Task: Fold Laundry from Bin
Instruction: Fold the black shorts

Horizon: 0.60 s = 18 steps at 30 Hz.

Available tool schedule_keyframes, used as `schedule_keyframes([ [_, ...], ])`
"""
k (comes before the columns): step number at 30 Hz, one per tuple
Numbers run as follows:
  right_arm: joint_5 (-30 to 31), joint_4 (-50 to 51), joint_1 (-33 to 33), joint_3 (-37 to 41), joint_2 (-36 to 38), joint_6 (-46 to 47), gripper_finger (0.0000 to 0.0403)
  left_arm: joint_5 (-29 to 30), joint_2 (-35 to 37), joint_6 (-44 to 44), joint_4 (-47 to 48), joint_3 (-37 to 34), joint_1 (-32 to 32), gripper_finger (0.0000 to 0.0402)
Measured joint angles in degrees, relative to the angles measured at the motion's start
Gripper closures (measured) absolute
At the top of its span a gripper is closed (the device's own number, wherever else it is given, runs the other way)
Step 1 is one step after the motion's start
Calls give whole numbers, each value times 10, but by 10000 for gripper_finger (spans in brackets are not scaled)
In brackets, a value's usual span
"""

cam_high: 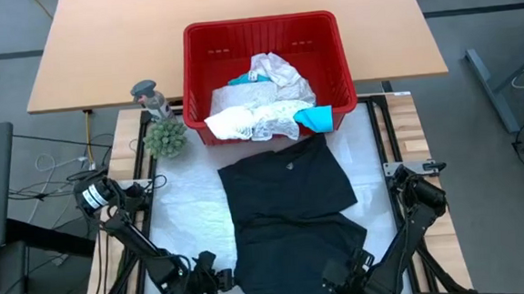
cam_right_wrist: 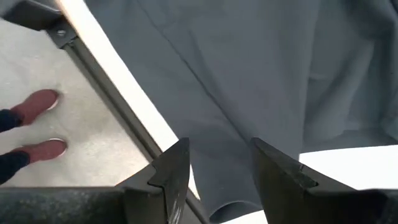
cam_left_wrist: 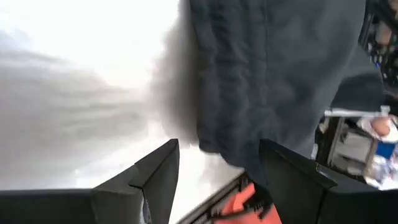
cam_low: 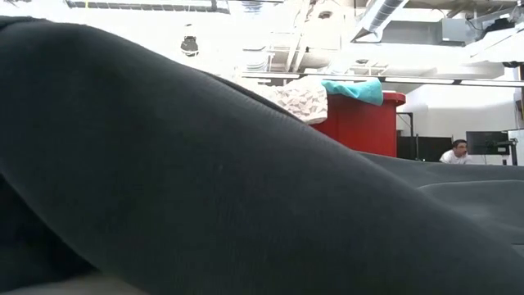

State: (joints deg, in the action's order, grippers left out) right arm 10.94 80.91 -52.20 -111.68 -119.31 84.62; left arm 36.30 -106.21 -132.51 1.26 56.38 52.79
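Overhead room light blows out the white table cover (cam_left_wrist: 74,56) before my left wrist; that view smears with blur; the black garment (cam_low: 205,188), unfocused, fills my low view; ceiling glares.

red bin (cam_high: 203,41), black garment (cam_high: 289,209), lacy white laundry (cam_high: 260,111)

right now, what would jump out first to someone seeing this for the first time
The black garment spread across the white mat in the middle of the table draws the eye first, with the left hand and right hand open at its near corners. Behind it stands the red bin, with white lacy laundry and a teal piece spilling over its front rim. A small green plant sits beside the bin's left corner.
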Motion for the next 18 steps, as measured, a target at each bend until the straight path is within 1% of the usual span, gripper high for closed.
schedule_keyframes([
  [3,12,-1,-3,0,0,4,213,19,0,-4,28,3,-3,193],
  [5,12,-2,-3,0,0,9,213,21,0,0,28,3,-12,193],
  [8,12,-4,-3,0,0,9,214,24,-2,28,28,3,-27,193],
  [15,12,-7,-3,0,0,9,214,11,-16,39,5,2,-43,193],
  [18,12,-7,-3,0,0,9,214,5,-26,45,-30,2,-44,200],
])
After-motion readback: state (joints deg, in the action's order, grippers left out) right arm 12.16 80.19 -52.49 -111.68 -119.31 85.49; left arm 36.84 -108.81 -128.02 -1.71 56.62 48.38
